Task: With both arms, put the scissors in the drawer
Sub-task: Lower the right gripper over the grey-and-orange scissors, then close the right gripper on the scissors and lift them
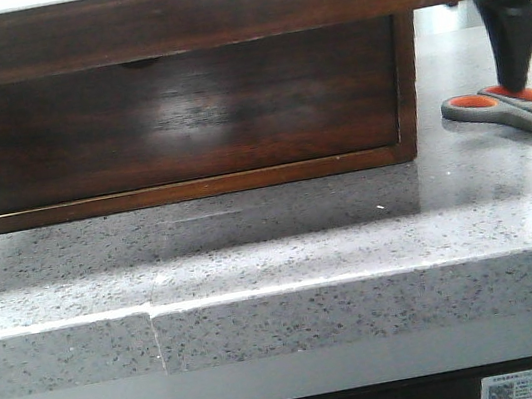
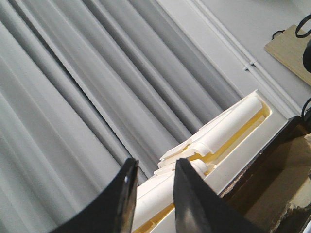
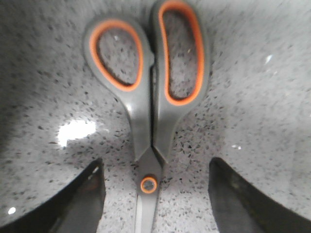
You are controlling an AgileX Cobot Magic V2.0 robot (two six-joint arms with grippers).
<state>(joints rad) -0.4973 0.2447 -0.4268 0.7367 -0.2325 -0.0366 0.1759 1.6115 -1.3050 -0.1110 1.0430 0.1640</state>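
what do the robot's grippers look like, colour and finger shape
Both are black. The right gripper shows in the front view as a flat cross-bar with a finger tapering downward to a blunt tip; in its wrist view the fingers are dark and broad with curved inner edges. The left gripper has matte black fingers with fairly straight edges and narrowing tips. No markings or cables are visible on either.

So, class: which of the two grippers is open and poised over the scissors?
The right gripper: its fingers are spread either side of the scissors lying on the counter. The left gripper points up at curtains, away from them.
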